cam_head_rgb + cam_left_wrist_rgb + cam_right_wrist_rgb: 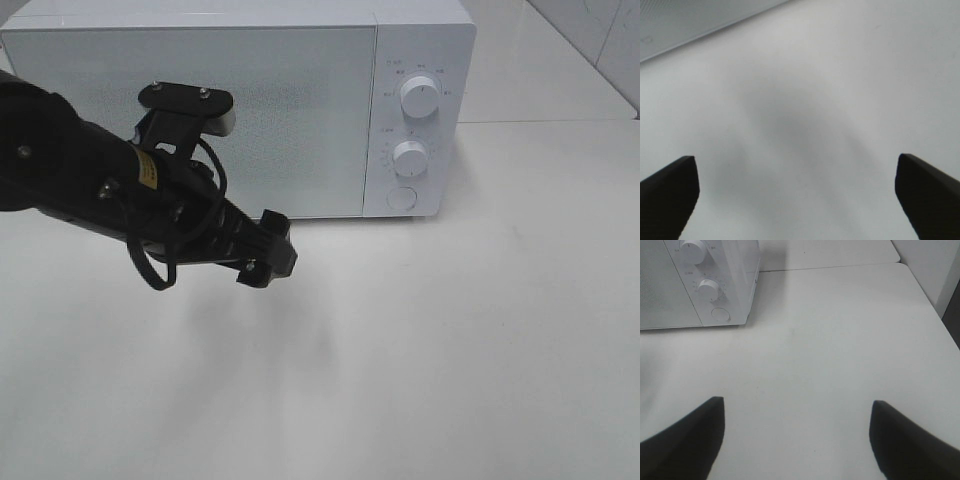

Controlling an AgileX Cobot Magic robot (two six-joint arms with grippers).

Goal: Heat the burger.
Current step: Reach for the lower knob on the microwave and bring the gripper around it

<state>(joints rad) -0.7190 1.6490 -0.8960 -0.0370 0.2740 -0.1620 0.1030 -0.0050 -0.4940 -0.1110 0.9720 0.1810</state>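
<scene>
The burger is out of view in all three views. A white microwave (pixel 190 110) stands at the back of the table with its door closed; its corner also shows as the microwave (pixel 670 295) in the right wrist view. My left gripper (pixel 270 255) hangs over the table in front of the door. In the left wrist view the left gripper (pixel 796 165) is open, with only bare table between its fingers. The right gripper (pixel 797 404) is open too, over bare table to the right of the microwave, and holds nothing. It does not show in the exterior view.
Two white knobs (pixel 419 97) (pixel 410 157) and a round button (pixel 401 197) sit on the microwave's right panel. The white table (pixel 450 350) stretches in front, and its right edge (pixel 935 315) shows in the right wrist view.
</scene>
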